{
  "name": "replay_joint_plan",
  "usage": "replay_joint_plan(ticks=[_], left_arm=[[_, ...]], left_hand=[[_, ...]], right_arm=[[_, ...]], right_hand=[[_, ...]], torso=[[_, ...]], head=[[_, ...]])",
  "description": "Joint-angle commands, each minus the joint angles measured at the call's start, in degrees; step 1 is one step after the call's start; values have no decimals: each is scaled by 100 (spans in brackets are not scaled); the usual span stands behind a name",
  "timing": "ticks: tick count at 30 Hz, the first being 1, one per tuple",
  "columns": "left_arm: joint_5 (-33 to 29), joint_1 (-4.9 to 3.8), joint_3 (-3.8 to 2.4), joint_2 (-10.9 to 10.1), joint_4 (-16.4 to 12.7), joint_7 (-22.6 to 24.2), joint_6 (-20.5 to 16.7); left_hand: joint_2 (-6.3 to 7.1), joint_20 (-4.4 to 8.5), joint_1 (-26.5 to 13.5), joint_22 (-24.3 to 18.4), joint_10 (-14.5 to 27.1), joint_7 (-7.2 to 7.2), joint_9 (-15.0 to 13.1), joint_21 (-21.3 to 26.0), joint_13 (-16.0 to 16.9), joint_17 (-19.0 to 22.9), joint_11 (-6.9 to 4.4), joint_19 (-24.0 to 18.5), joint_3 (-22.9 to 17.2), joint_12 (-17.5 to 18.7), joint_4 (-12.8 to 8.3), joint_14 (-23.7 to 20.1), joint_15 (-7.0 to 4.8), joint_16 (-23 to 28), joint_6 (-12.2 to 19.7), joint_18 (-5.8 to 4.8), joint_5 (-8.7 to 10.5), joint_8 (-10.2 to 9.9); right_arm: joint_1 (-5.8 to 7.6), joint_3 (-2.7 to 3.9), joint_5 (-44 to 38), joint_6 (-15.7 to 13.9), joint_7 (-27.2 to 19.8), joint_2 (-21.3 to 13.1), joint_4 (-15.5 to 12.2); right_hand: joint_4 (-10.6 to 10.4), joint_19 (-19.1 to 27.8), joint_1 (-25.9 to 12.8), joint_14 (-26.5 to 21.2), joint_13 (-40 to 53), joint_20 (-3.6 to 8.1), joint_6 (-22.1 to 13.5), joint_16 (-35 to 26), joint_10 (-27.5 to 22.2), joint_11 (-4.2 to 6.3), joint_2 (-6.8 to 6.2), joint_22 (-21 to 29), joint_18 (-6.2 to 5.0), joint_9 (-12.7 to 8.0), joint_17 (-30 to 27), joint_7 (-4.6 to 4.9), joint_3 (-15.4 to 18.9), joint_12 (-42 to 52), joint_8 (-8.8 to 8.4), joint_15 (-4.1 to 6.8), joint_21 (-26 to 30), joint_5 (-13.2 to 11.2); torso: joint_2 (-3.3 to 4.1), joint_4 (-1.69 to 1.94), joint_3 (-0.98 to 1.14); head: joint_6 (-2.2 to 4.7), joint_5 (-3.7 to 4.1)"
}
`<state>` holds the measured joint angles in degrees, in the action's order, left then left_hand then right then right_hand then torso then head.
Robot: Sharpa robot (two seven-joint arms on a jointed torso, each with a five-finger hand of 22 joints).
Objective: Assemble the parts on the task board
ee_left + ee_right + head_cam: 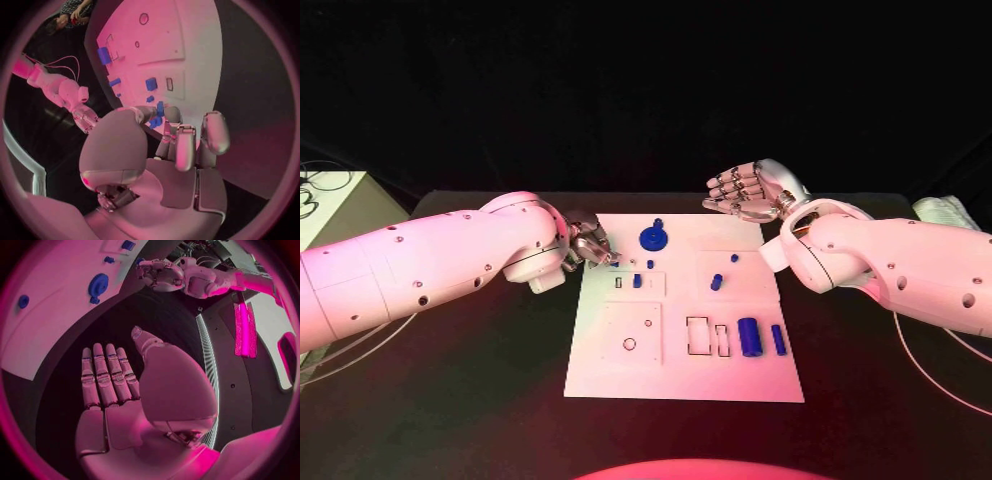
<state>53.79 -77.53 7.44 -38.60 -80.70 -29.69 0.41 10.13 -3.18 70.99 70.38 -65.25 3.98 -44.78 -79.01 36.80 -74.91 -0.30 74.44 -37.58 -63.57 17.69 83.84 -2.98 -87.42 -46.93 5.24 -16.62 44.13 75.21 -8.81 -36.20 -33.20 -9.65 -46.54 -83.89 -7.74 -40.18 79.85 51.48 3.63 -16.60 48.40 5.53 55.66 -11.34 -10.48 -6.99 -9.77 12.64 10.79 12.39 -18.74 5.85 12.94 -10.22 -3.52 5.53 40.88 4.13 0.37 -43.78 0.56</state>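
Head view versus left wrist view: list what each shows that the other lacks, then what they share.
Head view's own: the white left arm and the board's whole outline. Left wrist view's own: the palm side of the left hand, close up. Shared: the board, the right hand and the large blue cylinder.

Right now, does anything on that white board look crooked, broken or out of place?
Nothing stands out. The task board lies flat on the black table, and its blue parts, such as the round blue part and the blue cylinder, look whole. No part has strayed off the board.
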Motion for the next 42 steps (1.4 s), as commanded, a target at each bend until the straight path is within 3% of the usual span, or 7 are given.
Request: replay_joint_plan(ticks=[1,8,20,42], left_arm=[[294,48,21,-10,-62,-22,-204],[320,147,90,-23,-138,-32,-195],[424,186,179,19,-183,-43,-68],[688,197,207,71,-185,-56,203]], left_hand=[[3,1,-89,16,-47,-18,-470,-25,21,-919,-2,47,-1110,-32,-1079,397,-42,-39,-40,-43,24,36],[24,10,-169,26,-74,-24,-474,-33,60,-930,-9,57,-1185,-57,-1149,404,-50,-42,-44,-45,21,53],[45,15,-237,39,-115,-30,-477,-41,128,-961,-14,67,-1228,-98,-1191,417,-54,-54,-53,-48,20,70],[79,19,-306,63,-144,-39,-486,-54,172,-1000,-22,82,-1285,-135,-1252,433,-59,-69,-59,-54,14,97]], right_arm=[[-5,-1,-36,95,-35,-5,-1],[-6,-2,-36,98,-33,-13,-6],[-6,-2,-36,104,-35,-7,-5],[-6,-2,-36,126,-36,-18,-14]], right_hand=[[32,31,-4,21,-1,-2,53,-18,39,-5,57,5,-29,-8,-5,151,13,-39,-23,-10,8,-1],[40,40,-1,24,0,-2,58,-26,45,-5,63,18,-28,-12,-15,151,11,-46,-29,-11,9,0],[40,40,-1,24,0,-2,58,-26,45,-5,63,18,-28,-12,-15,151,11,-46,-29,-11,9,0],[47,42,-3,30,0,-2,65,-34,51,-5,68,34,-28,-16,-28,151,12,-56,-36,-11,8,-1]], torso=[[3,4,2],[7,3,-1],[1,0,5],[2,0,2]], head=[[-13,-3],[-39,1],[-61,-6],[-93,13]])
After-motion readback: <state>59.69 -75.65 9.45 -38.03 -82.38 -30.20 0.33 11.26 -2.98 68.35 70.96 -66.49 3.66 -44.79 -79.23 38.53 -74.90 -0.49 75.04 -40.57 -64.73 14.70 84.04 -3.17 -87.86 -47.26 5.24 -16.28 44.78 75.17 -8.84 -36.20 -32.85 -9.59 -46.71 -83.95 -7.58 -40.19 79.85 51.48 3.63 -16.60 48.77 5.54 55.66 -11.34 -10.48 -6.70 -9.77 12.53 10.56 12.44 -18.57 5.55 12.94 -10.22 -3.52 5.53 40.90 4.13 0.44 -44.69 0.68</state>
